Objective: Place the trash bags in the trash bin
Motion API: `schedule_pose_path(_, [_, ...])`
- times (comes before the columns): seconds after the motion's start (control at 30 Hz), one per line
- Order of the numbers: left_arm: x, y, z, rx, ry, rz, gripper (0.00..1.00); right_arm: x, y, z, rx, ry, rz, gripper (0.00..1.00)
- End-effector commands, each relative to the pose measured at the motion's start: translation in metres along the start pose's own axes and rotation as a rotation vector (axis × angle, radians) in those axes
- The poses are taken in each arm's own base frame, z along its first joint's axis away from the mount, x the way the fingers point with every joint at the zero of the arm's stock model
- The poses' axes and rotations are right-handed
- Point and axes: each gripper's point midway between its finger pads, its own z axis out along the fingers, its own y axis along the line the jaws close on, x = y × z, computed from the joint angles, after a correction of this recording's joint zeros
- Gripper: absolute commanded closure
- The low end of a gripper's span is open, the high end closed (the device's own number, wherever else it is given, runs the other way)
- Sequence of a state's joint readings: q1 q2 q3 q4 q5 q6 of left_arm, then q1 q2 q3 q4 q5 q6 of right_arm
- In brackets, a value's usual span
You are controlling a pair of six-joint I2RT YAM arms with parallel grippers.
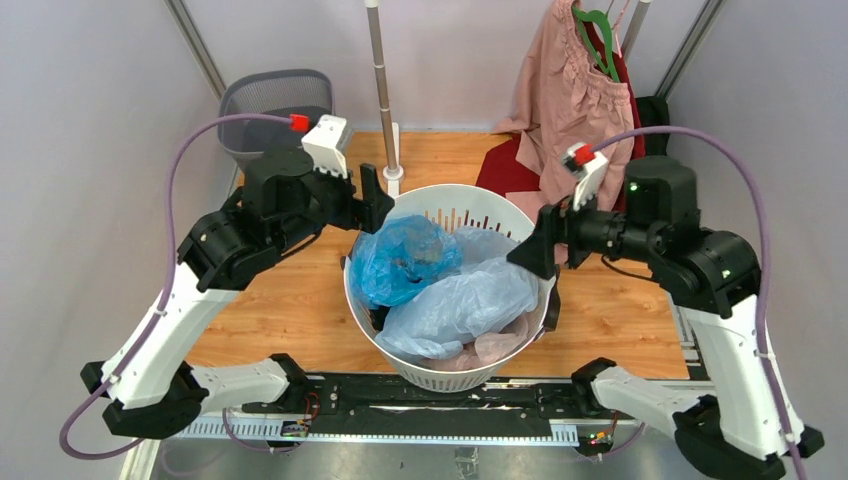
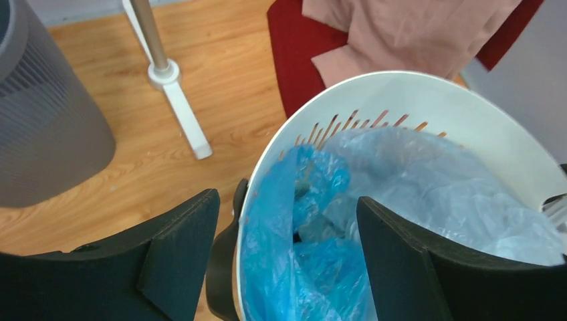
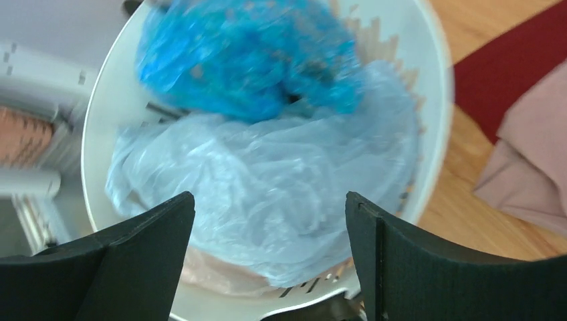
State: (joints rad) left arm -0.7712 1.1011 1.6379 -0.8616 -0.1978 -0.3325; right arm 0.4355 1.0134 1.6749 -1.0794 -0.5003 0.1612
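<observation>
Two trash bags lie crumpled in a round white slotted basket (image 1: 480, 205) at mid-table: a bright blue one (image 1: 405, 260) (image 2: 287, 267) (image 3: 247, 53) and a pale blue see-through one (image 1: 465, 300) (image 2: 455, 194) (image 3: 267, 174). A pinkish film (image 1: 500, 348) shows under them. The trash bin (image 1: 275, 110) (image 2: 47, 127), dark grey mesh, stands on the table at its far left corner. My left gripper (image 1: 375, 200) (image 2: 287, 200) is open and straddles the basket's left rim above the bright blue bag. My right gripper (image 1: 535, 250) (image 3: 269, 197) is open at the basket's right side, over the pale bag.
A metal pole (image 1: 382, 90) on a white foot (image 2: 184, 114) stands behind the basket. A pink garment (image 1: 580, 90) on a green hanger and a red cloth (image 1: 505, 170) hang at the back right. Grey booth walls close in on both sides.
</observation>
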Motion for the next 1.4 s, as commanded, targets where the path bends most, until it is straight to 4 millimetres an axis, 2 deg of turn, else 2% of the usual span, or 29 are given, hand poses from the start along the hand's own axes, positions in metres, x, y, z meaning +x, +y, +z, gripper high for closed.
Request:
schedule_pose_path(0.0, [0.021, 0.011, -0.001, -0.062, 0.073, 0.046, 0.21, 0.039, 0.022, 0.021, -0.063, 0.182, -0.070, 0.14])
schedule_pose_path(0.1, [0.027, 0.002, -0.001, 0.003, 0.098, 0.081, 0.22, 0.056, 0.036, 0.043, -0.060, 0.268, -0.169, 0.14])
schedule_pose_path(0.17, [0.031, -0.006, 0.000, 0.054, 0.118, 0.102, 0.18, 0.064, 0.046, 0.053, -0.061, 0.304, -0.225, 0.13])
schedule_pose_path(0.2, [0.033, -0.009, 0.000, 0.074, 0.125, 0.109, 0.12, 0.068, 0.050, 0.056, -0.062, 0.323, -0.250, 0.12])
schedule_pose_path(0.27, [0.035, -0.016, -0.002, 0.117, 0.135, 0.111, 0.02, 0.072, 0.047, 0.066, -0.016, 0.357, -0.272, 0.11])
schedule_pose_path(0.4, [0.034, -0.016, -0.007, 0.131, 0.118, 0.118, 0.00, 0.073, 0.042, 0.077, 0.041, 0.384, -0.303, 0.11])
schedule_pose_path(0.43, [0.033, -0.016, -0.008, 0.130, 0.113, 0.118, 0.00, 0.072, 0.043, 0.079, 0.040, 0.388, -0.311, 0.14])
schedule_pose_path(0.5, [0.034, -0.015, -0.008, 0.128, 0.113, 0.121, 0.00, 0.070, 0.045, 0.084, 0.042, 0.394, -0.317, 0.27])
schedule_pose_path(0.53, [0.035, -0.015, -0.008, 0.127, 0.115, 0.123, 0.00, 0.068, 0.046, 0.086, 0.040, 0.393, -0.320, 0.36])
schedule_pose_path(0.57, [0.036, -0.015, -0.007, 0.129, 0.119, 0.124, 0.00, 0.065, 0.048, 0.087, 0.035, 0.387, -0.322, 0.49])
schedule_pose_path(0.63, [0.040, -0.016, -0.004, 0.134, 0.134, 0.128, 0.00, 0.057, 0.053, 0.087, 0.022, 0.363, -0.326, 0.72])
schedule_pose_path(0.8, [0.046, -0.024, 0.001, 0.185, 0.136, 0.134, 0.01, 0.026, 0.066, 0.082, -0.015, 0.265, -0.345, 0.84])
schedule_pose_path(0.97, [0.030, -0.045, -0.001, 0.290, 0.060, 0.120, 0.07, 0.003, 0.072, 0.075, -0.028, 0.183, -0.378, 0.99])
schedule_pose_path(1.17, [-0.018, -0.049, -0.012, 0.285, -0.069, 0.152, 0.05, -0.042, 0.067, 0.060, 0.050, 0.040, -0.429, 1.00])
schedule_pose_path(1.27, [-0.040, -0.058, -0.024, 0.321, -0.128, 0.149, 0.04, -0.063, 0.073, 0.054, 0.040, -0.044, -0.443, 1.00])
schedule_pose_path(1.37, [-0.054, -0.068, -0.036, 0.378, -0.173, 0.142, 0.03, -0.080, 0.082, 0.047, 0.012, -0.121, -0.452, 1.00])
